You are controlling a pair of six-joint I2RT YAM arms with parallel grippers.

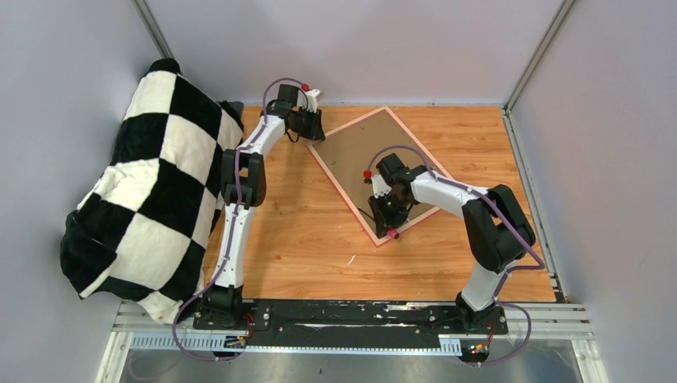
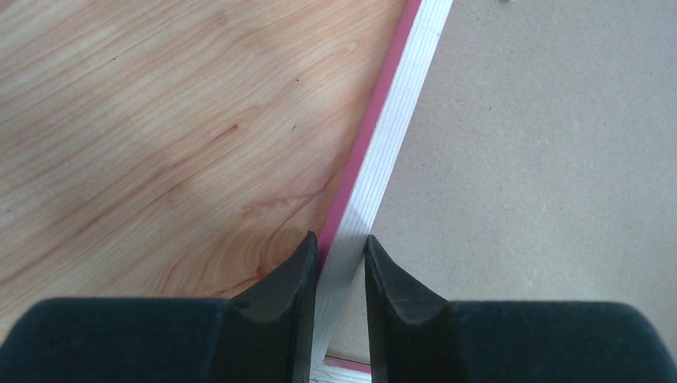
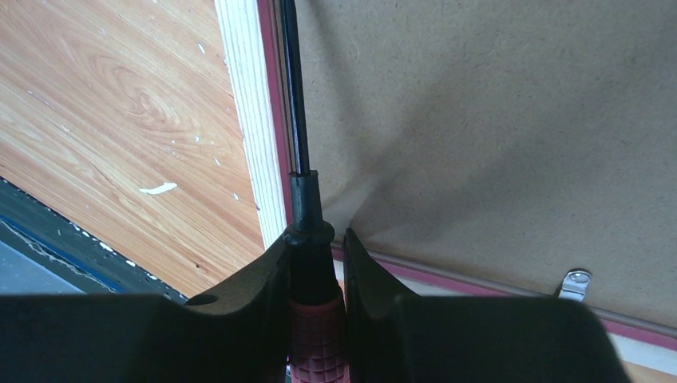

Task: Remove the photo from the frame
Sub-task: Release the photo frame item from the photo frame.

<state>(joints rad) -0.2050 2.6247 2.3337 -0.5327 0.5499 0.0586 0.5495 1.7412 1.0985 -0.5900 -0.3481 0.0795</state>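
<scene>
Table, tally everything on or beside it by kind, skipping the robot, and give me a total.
frame: 1
backing board: 1
screwdriver: 1
checkered blanket: 1
Total: 4

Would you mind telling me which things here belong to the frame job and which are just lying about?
Job: pink-edged rectangular picture frame, face down; brown cardboard backing board; red-handled screwdriver, held by the right gripper; left gripper, clamping the frame's rail.
Lying about: black-and-white checked fabric bundle.
</scene>
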